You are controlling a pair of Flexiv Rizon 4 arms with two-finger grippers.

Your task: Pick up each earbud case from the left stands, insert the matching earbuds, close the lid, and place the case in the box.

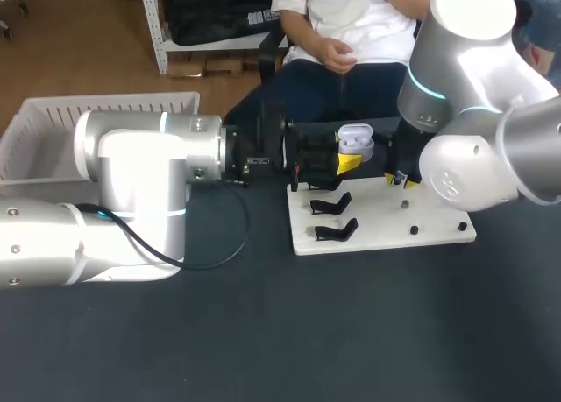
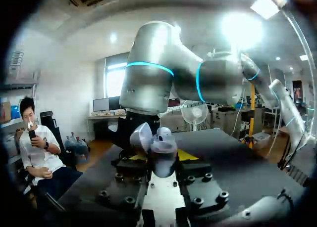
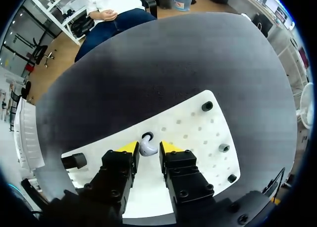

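My left gripper (image 1: pixel 348 163) holds a white earbud case (image 1: pixel 355 140) above the back of the white board (image 1: pixel 386 236), its lid standing open. In the left wrist view the case (image 2: pixel 163 150) sits between the fingers with the lid (image 2: pixel 141 135) tipped back. My right gripper (image 1: pixel 401 181) is down on the board just right of the case. In the right wrist view the right gripper (image 3: pixel 148 148) has its yellow tips against both sides of a white earbud (image 3: pixel 147 148), which sits by a small black socket (image 3: pixel 147 136).
Three empty black stands (image 1: pixel 331 205) (image 1: pixel 337 231) sit on the board's left part, and small black pegs (image 1: pixel 414 230) (image 3: pixel 207 106) on its right. A white slatted box (image 1: pixel 53 122) stands at the table's back left, behind my left arm.
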